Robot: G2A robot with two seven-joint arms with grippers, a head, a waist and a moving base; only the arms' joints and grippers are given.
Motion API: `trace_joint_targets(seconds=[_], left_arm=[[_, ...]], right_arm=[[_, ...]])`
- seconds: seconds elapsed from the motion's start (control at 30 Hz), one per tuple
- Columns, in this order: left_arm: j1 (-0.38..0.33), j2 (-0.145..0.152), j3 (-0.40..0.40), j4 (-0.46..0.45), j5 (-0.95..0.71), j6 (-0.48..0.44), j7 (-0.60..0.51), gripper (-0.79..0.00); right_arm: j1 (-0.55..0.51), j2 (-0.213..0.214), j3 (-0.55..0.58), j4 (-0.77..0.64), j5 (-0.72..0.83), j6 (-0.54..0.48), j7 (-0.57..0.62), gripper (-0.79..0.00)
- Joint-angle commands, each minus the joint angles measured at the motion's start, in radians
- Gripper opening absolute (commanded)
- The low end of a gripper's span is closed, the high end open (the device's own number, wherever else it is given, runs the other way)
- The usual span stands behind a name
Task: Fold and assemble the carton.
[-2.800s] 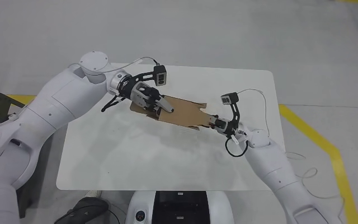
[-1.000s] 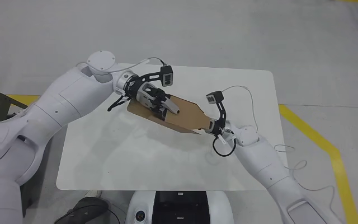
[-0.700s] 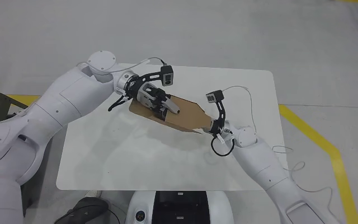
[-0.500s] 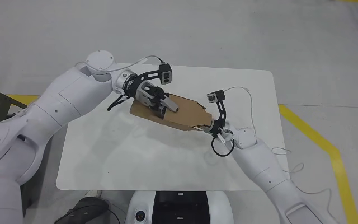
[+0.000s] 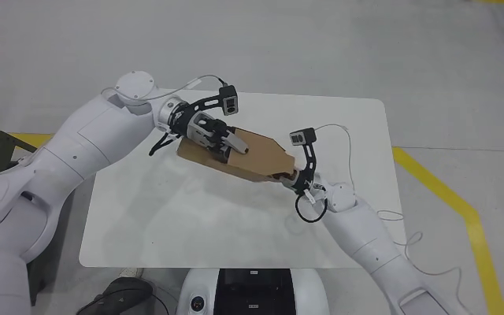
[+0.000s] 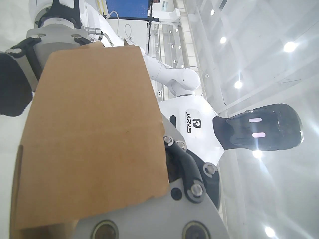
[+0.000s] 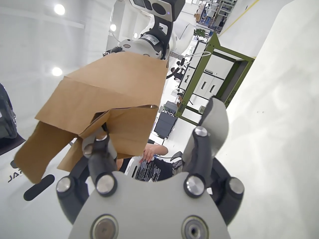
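Left tool (image 5: pixel 230 146) tight on carton (image 5: pixel 264 160) end; right tool (image 7: pixel 157 123) wide at opposite end.

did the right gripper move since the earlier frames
Yes, the right gripper has shifted away from the right edge of the table, toward its middle.

You are looking at a carton (image 5: pixel 256 157) of matt brown cardboard. The right tool (image 7: pixel 157 118) is showing brushed grey metal and black matt links, and the white surface (image 5: pixel 157 213) is looking smooth and matt.
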Motion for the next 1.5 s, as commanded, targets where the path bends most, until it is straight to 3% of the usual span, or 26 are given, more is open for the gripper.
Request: trace_joint_targets(seconds=[0.0,0.13,0.27,0.63,0.67,0.73,0.77,0.8,1.47], left_arm=[[0.003,0.002,-0.003,-0.003,0.001,0.0,0.0,-0.785],[0.008,0.005,-0.011,-0.008,0.001,-0.001,0.0,-0.785],[0.013,0.007,-0.017,-0.011,0.002,-0.002,0.0,-0.785],[0.027,0.011,-0.032,-0.017,0.005,0.001,0.0,-0.785],[0.028,0.011,-0.034,-0.017,0.005,0.001,0.0,-0.785],[0.03,0.011,-0.037,-0.013,0.006,-0.002,0.0,-0.785],[0.031,0.012,-0.04,-0.01,0.007,-0.004,0.0,-0.785],[0.032,0.013,-0.043,-0.008,0.007,-0.005,0.0,-0.785],[0.06,0.046,-0.109,-0.022,-0.008,-0.017,0.0,-0.785]], right_arm=[[-0.001,-0.002,0.002,0.0,0.002,-0.005,-0.005,-0.6],[-0.005,-0.005,0.009,-0.002,0.013,-0.014,-0.017,-0.514],[-0.01,-0.007,0.019,-0.009,0.025,-0.032,-0.025,-0.477],[-0.017,-0.012,0.032,-0.042,0.038,-0.044,-0.014,-0.456],[-0.018,-0.012,0.033,-0.043,0.037,-0.043,-0.012,-0.416],[-0.02,-0.012,0.037,-0.043,0.038,-0.042,-0.008,-0.126],[-0.022,-0.011,0.04,-0.039,0.038,-0.043,-0.007,-0.018],[-0.024,-0.011,0.044,-0.035,0.04,-0.044,-0.006,0.0],[-0.026,-0.031,0.042,0.065,0.198,-0.039,0.072,0.0]])
